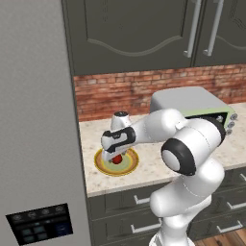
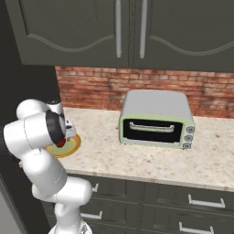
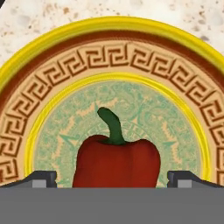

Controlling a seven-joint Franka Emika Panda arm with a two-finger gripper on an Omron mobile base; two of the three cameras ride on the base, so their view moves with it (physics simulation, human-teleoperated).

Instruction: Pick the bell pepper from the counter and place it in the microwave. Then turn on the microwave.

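Claw over the pepper on its plate

We saw the claw (image 3: 112,177) spread wide, its dark tips either side of the glossy red bell pepper (image 3: 115,161), gripping nothing. The pepper, with a curved green stem, sat on a round yellow-rimmed plate (image 3: 109,57) banded with a key pattern, on the speckled beige stone counter (image 1: 158,166). A boxy grey microwave with pale-green trim stood well apart.
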